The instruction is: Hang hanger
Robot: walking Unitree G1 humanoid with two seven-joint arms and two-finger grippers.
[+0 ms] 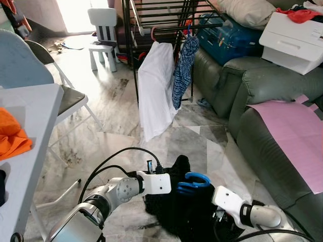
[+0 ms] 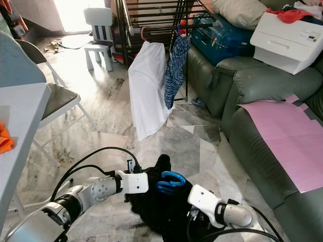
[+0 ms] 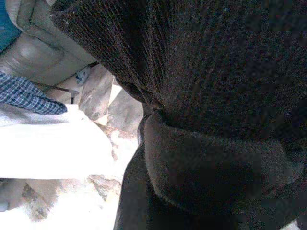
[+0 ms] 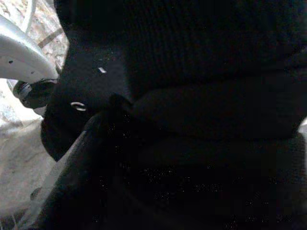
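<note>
Jaws of both grippers buried in black knit garment (image 1: 176, 201), so cannot tell if spread or pinching. Left gripper (image 1: 174, 185) enters garment from robot's left, right gripper (image 1: 209, 194) from the right. Blue hanger (image 1: 193, 181) hook pokes out of garment top, between the two grippers. Well ahead of them: drying rack (image 1: 161, 20) with white shirt (image 1: 156, 91) and blue checked cloth (image 1: 184, 70) hanging. Green sofa (image 1: 262, 126) off to the right.
</note>
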